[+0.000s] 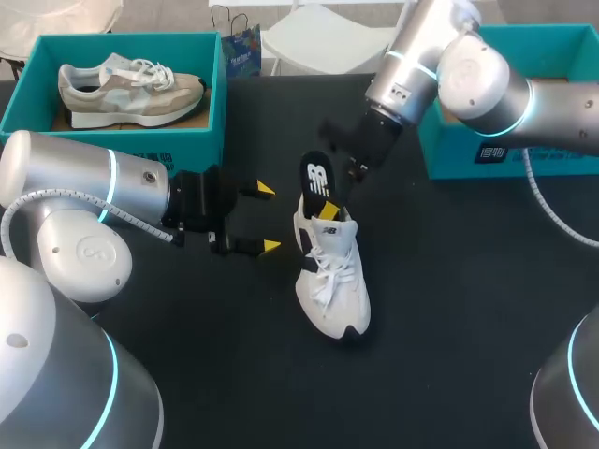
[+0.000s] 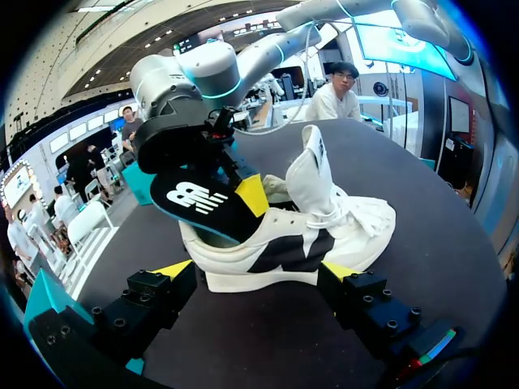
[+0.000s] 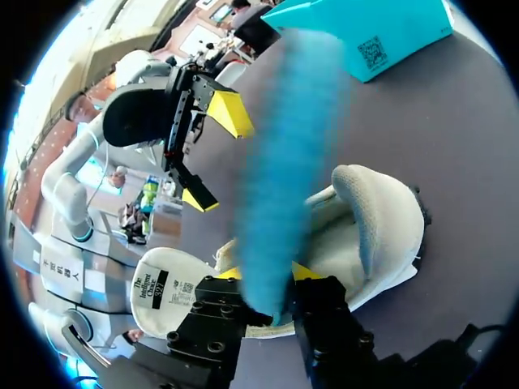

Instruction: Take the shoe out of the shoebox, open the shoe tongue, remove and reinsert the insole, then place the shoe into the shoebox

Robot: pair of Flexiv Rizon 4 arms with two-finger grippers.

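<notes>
Blue-soled insole (image 3: 292, 162), between the fingers of the closing right gripper (image 3: 268, 279), pokes from the white shoe (image 1: 332, 271) standing mid-table, while the open left gripper (image 1: 269, 218) hangs just beside, so the unbraced shoe could topple.

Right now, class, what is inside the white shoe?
The lower end of the insole sits in the opening of the white shoe, between the fingers of the right gripper; the rest sticks out. The toe interior is hidden.
</notes>
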